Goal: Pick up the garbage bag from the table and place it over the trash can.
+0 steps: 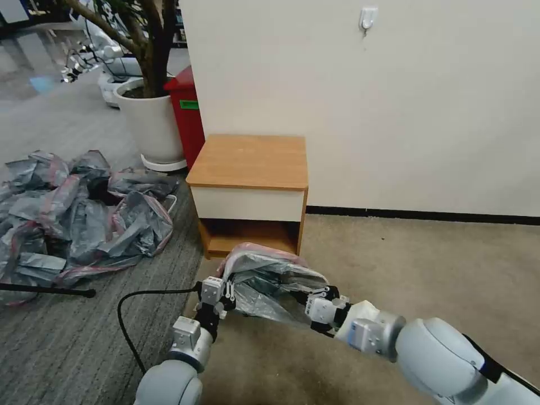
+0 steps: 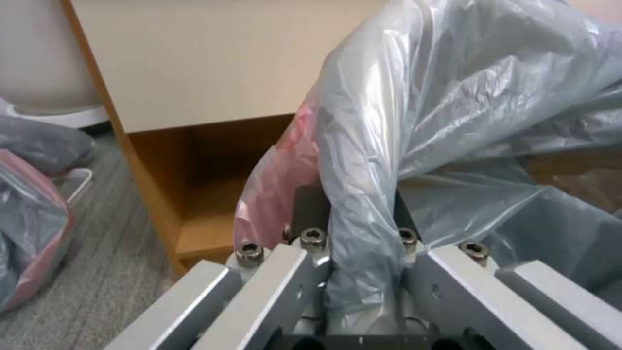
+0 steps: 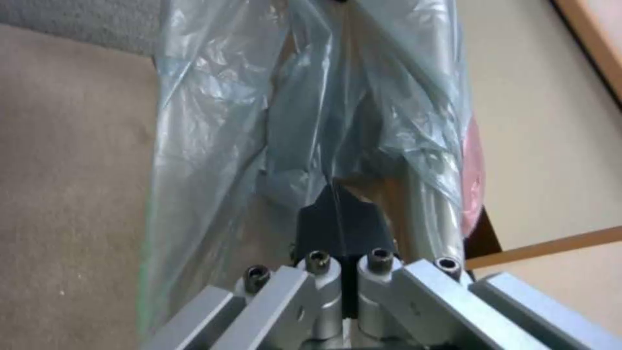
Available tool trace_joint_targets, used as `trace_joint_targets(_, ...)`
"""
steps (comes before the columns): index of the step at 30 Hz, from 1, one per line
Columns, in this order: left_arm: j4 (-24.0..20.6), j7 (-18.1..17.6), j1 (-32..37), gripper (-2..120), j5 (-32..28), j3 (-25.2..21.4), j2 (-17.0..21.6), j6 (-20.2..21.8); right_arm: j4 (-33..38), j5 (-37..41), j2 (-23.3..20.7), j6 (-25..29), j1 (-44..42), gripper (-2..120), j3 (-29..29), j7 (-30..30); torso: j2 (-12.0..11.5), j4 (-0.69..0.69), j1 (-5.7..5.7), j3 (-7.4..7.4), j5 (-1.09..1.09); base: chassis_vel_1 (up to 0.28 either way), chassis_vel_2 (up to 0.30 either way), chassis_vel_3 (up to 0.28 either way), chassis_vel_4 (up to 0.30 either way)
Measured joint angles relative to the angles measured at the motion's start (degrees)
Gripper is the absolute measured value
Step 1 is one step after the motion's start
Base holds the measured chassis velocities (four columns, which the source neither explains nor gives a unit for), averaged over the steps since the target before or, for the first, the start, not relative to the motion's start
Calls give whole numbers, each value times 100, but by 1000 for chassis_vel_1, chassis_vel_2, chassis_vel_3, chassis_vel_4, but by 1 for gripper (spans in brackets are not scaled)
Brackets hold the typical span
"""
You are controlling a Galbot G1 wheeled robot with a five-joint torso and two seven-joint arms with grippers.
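Head view has the garbage bag (image 1: 270, 281) stretched low between both arms, just in front of the bench (image 1: 250, 163), bench top bare. Left gripper (image 1: 222, 289) has its fingers (image 2: 310, 209) pinched on a gathered fold of the bag's edge; right gripper (image 1: 320, 297) has its fingers (image 3: 337, 223) pressed together on the opposite edge. The bag's long axis runs side to side, from one gripper to the other; I can't make out the trash can under the film

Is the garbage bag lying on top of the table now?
No, both grippers hold the garbage bag low in front of the table.
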Motion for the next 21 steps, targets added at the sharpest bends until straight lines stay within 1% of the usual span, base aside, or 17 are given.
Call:
trace_joint_targets(2,23,1,-13,3,10,16,-11,0,-14,-23,15,-70,95,0,-82,-58,0,0,0,0,0,0,0,0,0)
trace_joint_targets(4,77,1,-57,3,23,53,-38,0,-57,-54,89,-307,320,0,-340,-136,0,0,0,0,0,0,0,0,0)
trace_joint_targets(6,132,1,-101,3,43,88,-65,0,-134,-72,194,-426,497,0,-527,-168,0,0,0,0,0,0,0,0,0)
trace_joint_targets(7,132,1,-101,3,43,88,-65,0,-134,-72,194,-426,497,0,-527,-168,0,0,0,0,0,0,0,0,0)
trace_joint_targets(11,235,0,-180,3,91,161,-114,0,-325,-81,316,-511,833,0,-843,-181,0,0,0,0,0,0,0,0,0)
trace_joint_targets(17,329,-3,-248,3,137,251,-180,0,-616,-40,399,-528,1123,0,-1063,-174,0,0,0,0,0,0,0,0,0)
trace_joint_targets(21,391,-4,-280,3,171,309,-233,-1,-883,-39,528,-550,1339,0,-1193,-163,0,0,0,0,0,0,0,0,0)
